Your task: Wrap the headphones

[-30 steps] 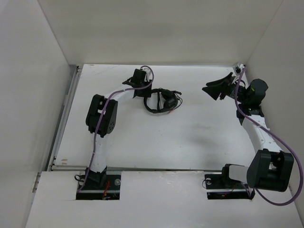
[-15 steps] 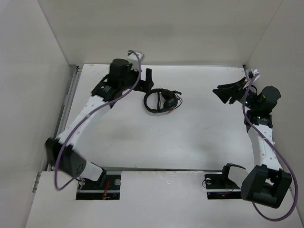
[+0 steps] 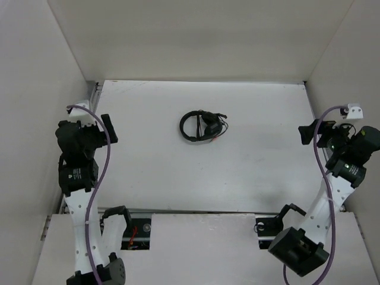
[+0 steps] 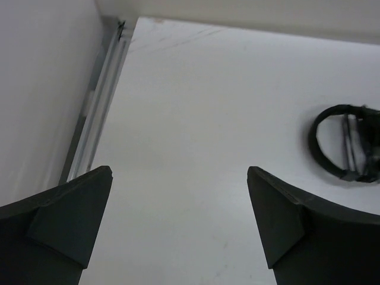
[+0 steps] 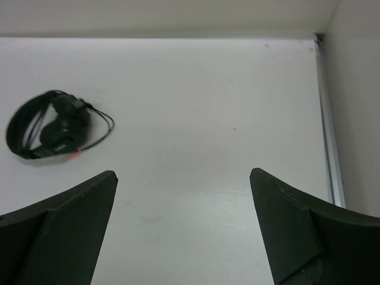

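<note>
The black headphones [image 3: 202,126] lie flat on the white table, a little behind its middle, with the thin cable looped close around the earcups and a small reddish plug [image 5: 74,155] at their near side. They sit at the right edge of the left wrist view [image 4: 347,145] and at the left of the right wrist view [image 5: 50,127]. My left gripper [image 3: 109,129] [image 4: 179,172] hangs far off at the table's left edge, open and holding nothing. Over the right edge my right gripper [image 3: 305,134] [image 5: 183,173] is open too, with only bare table between its fingers.
A metal rail [image 3: 80,148] [image 4: 98,107] runs along the table's left edge, and another rail [image 5: 329,130] along the right edge. White walls enclose the table at the back and both sides. Thick purple cables trail along both arms.
Both arms have drawn back from the headphones' area to the table's left and right sides, and both grippers have opened wide. The headphones have not moved.
</note>
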Robot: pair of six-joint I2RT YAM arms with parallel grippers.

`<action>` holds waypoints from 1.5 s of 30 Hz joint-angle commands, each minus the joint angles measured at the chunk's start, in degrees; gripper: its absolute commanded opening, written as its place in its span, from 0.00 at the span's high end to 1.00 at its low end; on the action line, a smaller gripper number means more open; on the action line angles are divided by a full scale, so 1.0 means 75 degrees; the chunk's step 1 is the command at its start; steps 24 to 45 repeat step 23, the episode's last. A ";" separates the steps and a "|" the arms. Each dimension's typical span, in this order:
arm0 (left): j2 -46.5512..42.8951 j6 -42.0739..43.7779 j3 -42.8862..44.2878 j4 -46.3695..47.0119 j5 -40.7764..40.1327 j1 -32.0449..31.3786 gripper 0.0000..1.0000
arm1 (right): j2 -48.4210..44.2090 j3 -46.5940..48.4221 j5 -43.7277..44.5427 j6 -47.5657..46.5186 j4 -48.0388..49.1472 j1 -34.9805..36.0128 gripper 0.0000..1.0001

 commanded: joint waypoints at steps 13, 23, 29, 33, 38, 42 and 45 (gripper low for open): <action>-0.1354 0.0614 -0.0571 0.0074 0.2077 0.3282 0.00 | 0.0693 0.3314 0.1916 -0.1918 -0.4819 -0.1785 0.00; -0.1542 0.0438 -0.0512 0.0777 0.2394 0.4233 0.00 | -0.1571 0.1698 0.1834 -0.1237 -0.2180 -0.2631 0.00; -0.1542 0.0438 -0.0512 0.0777 0.2394 0.4233 0.00 | -0.1571 0.1698 0.1834 -0.1237 -0.2180 -0.2631 0.00; -0.1542 0.0438 -0.0512 0.0777 0.2394 0.4233 0.00 | -0.1571 0.1698 0.1834 -0.1237 -0.2180 -0.2631 0.00; -0.1542 0.0438 -0.0512 0.0777 0.2394 0.4233 0.00 | -0.1571 0.1698 0.1834 -0.1237 -0.2180 -0.2631 0.00; -0.1542 0.0438 -0.0512 0.0777 0.2394 0.4233 0.00 | -0.1571 0.1698 0.1834 -0.1237 -0.2180 -0.2631 0.00; -0.1542 0.0438 -0.0512 0.0777 0.2394 0.4233 0.00 | -0.1571 0.1698 0.1834 -0.1237 -0.2180 -0.2631 0.00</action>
